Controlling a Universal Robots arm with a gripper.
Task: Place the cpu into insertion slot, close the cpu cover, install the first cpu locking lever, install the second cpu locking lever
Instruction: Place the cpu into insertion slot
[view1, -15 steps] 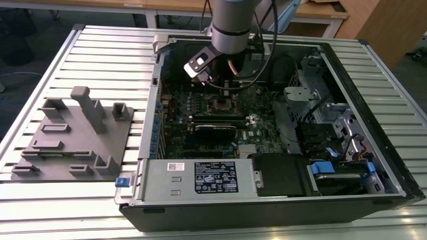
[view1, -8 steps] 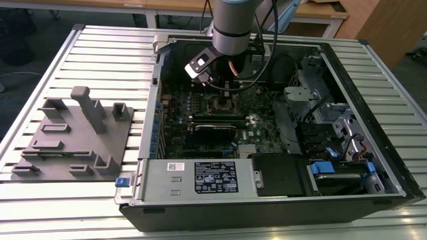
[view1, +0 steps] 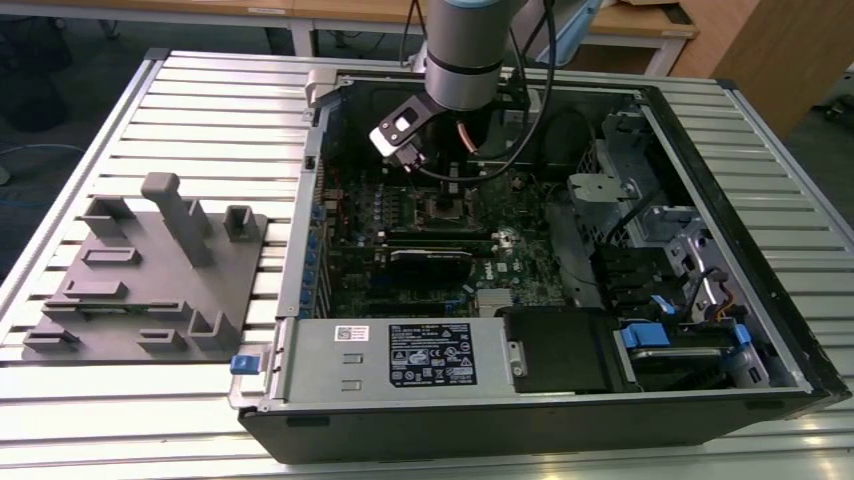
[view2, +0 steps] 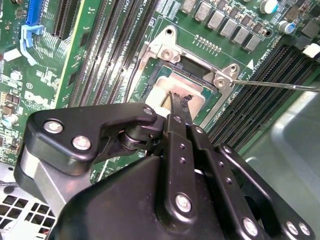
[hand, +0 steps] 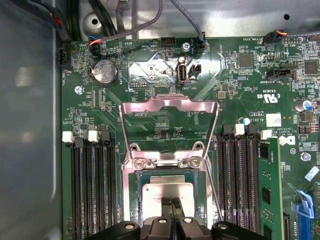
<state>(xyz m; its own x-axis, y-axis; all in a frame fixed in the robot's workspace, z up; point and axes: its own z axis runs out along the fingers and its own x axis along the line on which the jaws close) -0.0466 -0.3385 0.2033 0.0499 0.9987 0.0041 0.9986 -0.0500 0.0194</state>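
My gripper (hand: 172, 206) is narrow: fingers pressed together, nothing visibly clamped between them, tips right at the top face of the cpu (hand: 167, 191). I can't tell whether they're touching it or just above. The cpu lies inside the insertion slot (hand: 136, 184) and looks flat, with a fairly even gap to the rim on the sides I can see; the near edge is hidden behind my own fingers. The cpu cover (hand: 200, 106) is open, hinged back away from the slot, with bare motherboard (hand: 90, 145) showing through its window. One locking lever (view2: 280, 85) is unlatched and sticks out over the memory slots (view2: 260, 95). In the exterior view I'm deep in the computer case (view1: 747, 330), directly above the slot. My read is that the seating step is essentially done and the cover isn't closed yet. To do this step well, use vertical motion only with no sideways drag, since the contact field underneath bends easily. Apply no downward force, because the chip should sit under its own weight. Check that all four edges are level with the rim, as a raised corner means it's mis-keyed. Keep my fingers off the lever and the cover hinge.
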